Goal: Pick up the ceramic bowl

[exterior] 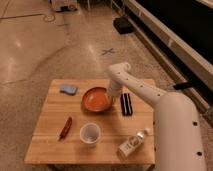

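The ceramic bowl [96,99], wide and shallow with a glossy orange inside and a darker rim, sits on the wooden table [50,145] near the middle of its far half. My gripper [112,95] points down from the white arm at the bowl's right rim. It is touching or just above that rim; I cannot tell which. The bowl rests flat on the table.
A white cup [90,134] stands in front of the bowl. A red-brown stick-like item [65,128] lies at the front left. A blue sponge [68,89] is at the back left. A black rectangular item [126,103] lies right of the bowl. A small bottle [131,144] lies front right.
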You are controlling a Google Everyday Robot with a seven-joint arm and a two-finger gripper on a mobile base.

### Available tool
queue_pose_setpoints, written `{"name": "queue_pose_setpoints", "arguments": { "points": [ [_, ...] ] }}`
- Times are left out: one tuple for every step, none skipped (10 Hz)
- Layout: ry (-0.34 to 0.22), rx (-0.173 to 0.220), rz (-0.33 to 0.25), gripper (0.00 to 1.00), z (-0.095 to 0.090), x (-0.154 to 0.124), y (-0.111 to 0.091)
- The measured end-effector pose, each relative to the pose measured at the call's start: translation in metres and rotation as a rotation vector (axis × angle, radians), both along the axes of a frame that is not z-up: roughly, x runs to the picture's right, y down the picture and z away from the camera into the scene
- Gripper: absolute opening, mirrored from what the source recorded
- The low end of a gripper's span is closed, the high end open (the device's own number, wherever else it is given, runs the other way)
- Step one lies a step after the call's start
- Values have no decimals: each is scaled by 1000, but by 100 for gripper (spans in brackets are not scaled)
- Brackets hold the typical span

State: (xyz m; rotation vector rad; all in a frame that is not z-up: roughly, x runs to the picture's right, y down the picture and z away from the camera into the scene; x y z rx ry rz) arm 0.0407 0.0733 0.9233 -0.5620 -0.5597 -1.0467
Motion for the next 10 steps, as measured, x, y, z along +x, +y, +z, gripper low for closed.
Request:
{"name": "queue_pose_setpoints", "arguments": {
  "points": [
    [-1, 2, 3, 2, -2, 1, -1],
    [-5, 4, 4, 2, -4, 0, -3],
    [-17, 17, 12, 2, -10, -2, -8],
    [-19, 26, 20, 2, -22, 2, -20],
    [-29, 32, 21, 2, -31, 1, -29],
    [-33, 34, 19, 2, -39, 0, -34],
    [-39, 38, 19, 2, -42, -1, -38],
    [-53, 43, 20, 2, -43, -1, -40],
    [-61, 44, 17, 2, -44, 0, -41],
    [-71, 42, 11, 2, -54, 1, -45]
  ]
}}
